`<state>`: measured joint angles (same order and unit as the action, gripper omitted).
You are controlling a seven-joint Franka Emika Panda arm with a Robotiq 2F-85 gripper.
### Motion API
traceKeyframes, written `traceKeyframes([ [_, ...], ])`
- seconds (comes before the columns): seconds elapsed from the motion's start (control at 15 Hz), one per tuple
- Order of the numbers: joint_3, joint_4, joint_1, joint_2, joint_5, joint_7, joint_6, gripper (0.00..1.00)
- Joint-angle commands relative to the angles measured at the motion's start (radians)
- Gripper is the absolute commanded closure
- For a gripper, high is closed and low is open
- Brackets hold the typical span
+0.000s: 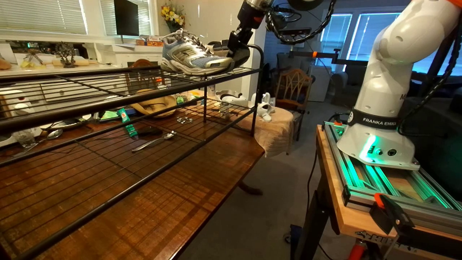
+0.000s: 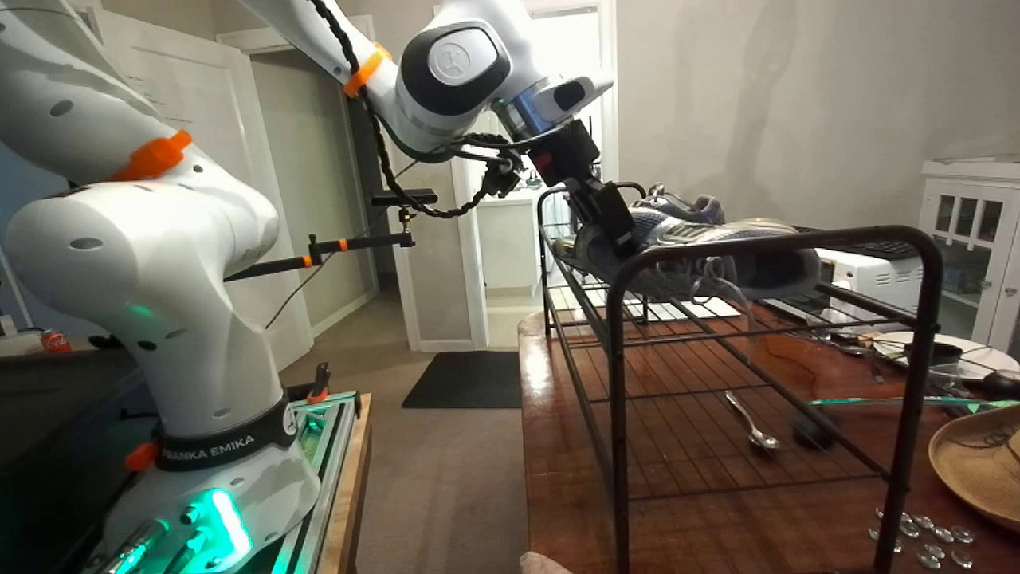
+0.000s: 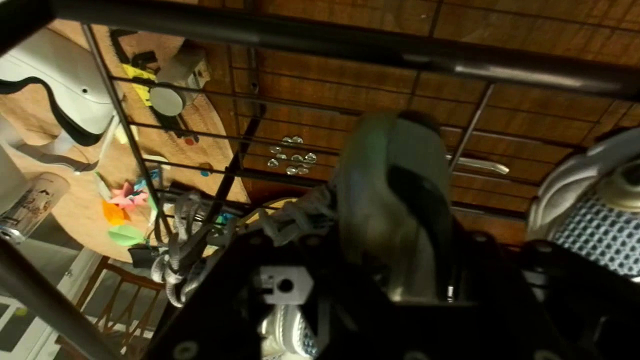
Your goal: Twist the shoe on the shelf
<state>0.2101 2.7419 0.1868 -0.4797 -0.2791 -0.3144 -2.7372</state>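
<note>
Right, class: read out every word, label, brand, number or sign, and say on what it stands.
"FRANKA EMIKA": black band on the robot's base.
"M", rest unclear: white robot arm.
"HU", rest unclear: wooden bench edge.
Too small or blurred: markings on the green wrapper and clear container.

"Where stands the shelf (image 2: 617,414)?"

"On the bench (image 2: 564,470), along the edge facing the robot (image 2: 211,303)."

"And upon it?"

"On its top level, one shoe (image 1: 196,56); just beside, nearer to the bench corner, the second shoe (image 3: 400,185)."

"The hat (image 2: 976,466)?"

"Toward the opposite edge."
</note>
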Motion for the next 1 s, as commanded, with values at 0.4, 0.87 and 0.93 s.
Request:
traceKeyframes([
  [0.4,-0.021,-0.013,-0.030,-0.016,-0.146,0.226,0.053,0.92],
  [0.87,-0.109,-0.038,-0.166,0.004,-0.142,0.562,0.105,0.41],
  [0.93,-0.122,-0.045,-0.177,0.005,-0.146,0.611,0.114,0.34],
])
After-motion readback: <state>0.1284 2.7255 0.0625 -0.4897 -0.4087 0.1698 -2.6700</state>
